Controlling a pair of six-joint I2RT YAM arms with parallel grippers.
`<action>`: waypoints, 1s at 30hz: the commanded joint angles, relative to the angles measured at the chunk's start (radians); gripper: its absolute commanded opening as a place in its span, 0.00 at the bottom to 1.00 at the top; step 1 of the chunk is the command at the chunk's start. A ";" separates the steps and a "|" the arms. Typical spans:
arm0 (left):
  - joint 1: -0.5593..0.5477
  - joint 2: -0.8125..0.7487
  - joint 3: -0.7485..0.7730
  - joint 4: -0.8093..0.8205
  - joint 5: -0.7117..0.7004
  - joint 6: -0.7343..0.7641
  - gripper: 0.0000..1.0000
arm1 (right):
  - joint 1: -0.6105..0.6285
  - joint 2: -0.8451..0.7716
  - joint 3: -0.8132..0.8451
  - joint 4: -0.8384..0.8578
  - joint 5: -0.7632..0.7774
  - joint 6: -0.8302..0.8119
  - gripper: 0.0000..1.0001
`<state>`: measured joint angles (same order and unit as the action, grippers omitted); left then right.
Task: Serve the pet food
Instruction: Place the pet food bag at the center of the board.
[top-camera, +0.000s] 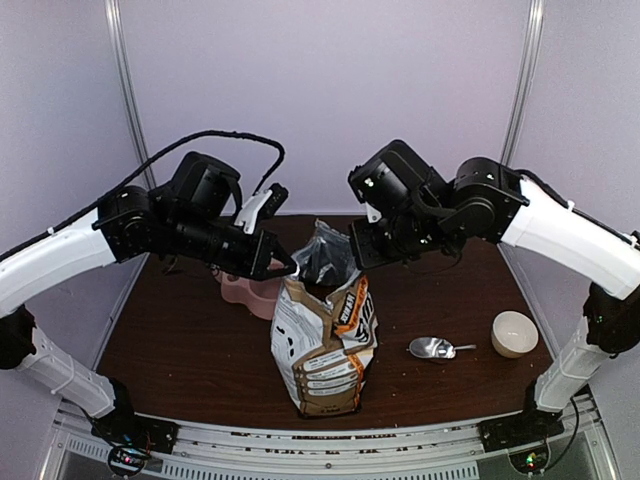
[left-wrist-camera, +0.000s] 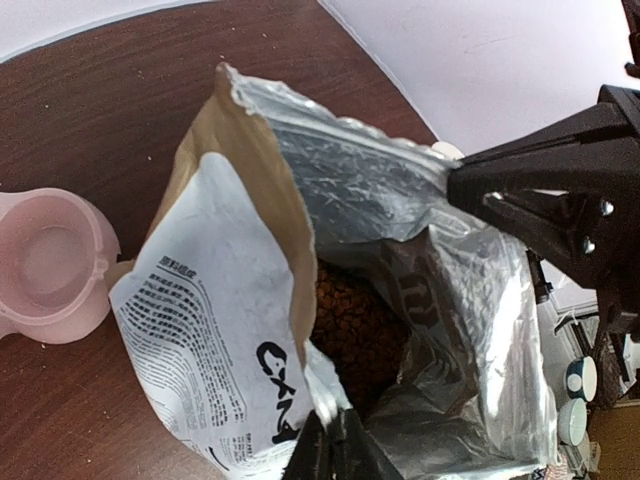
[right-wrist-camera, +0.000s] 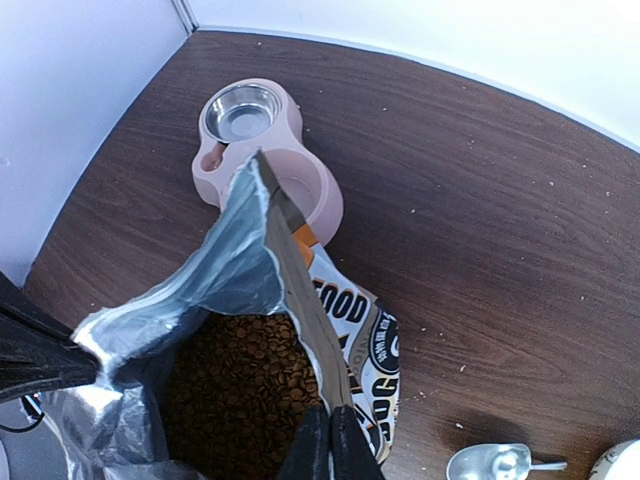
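The pet food bag (top-camera: 325, 345) stands upright mid-table with its mouth pulled open. Reddish-brown kibble (right-wrist-camera: 240, 390) fills its foil-lined inside and also shows in the left wrist view as a dark mass of kibble (left-wrist-camera: 360, 330). My left gripper (left-wrist-camera: 335, 425) is shut on the bag's left rim, pinching the white-and-foil edge. My right gripper (right-wrist-camera: 330, 430) is shut on the opposite rim, above the orange printed side. From above, the left gripper (top-camera: 283, 268) and right gripper (top-camera: 358, 250) hold the opening between them.
A pink double-basin feeder (top-camera: 250, 292) sits just behind and left of the bag, one basin holding a steel bowl (right-wrist-camera: 243, 112). A shiny metal scoop (top-camera: 437, 348) lies on the table to the bag's right, with a white bowl (top-camera: 514, 333) beyond it.
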<state>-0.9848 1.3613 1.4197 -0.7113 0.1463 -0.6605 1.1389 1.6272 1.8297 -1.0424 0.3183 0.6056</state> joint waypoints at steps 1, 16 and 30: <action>-0.001 -0.037 0.080 0.024 -0.126 0.027 0.00 | -0.030 -0.073 -0.009 -0.091 0.125 -0.022 0.00; 0.003 0.227 0.327 0.217 -0.182 0.126 0.00 | -0.236 -0.250 -0.162 -0.036 0.190 -0.118 0.00; 0.113 0.582 0.671 0.332 -0.119 0.214 0.00 | -0.518 -0.176 -0.166 0.171 0.094 -0.292 0.00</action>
<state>-0.9218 1.9038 1.9614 -0.5766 0.0620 -0.5259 0.6930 1.4456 1.6295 -0.9695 0.3397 0.3859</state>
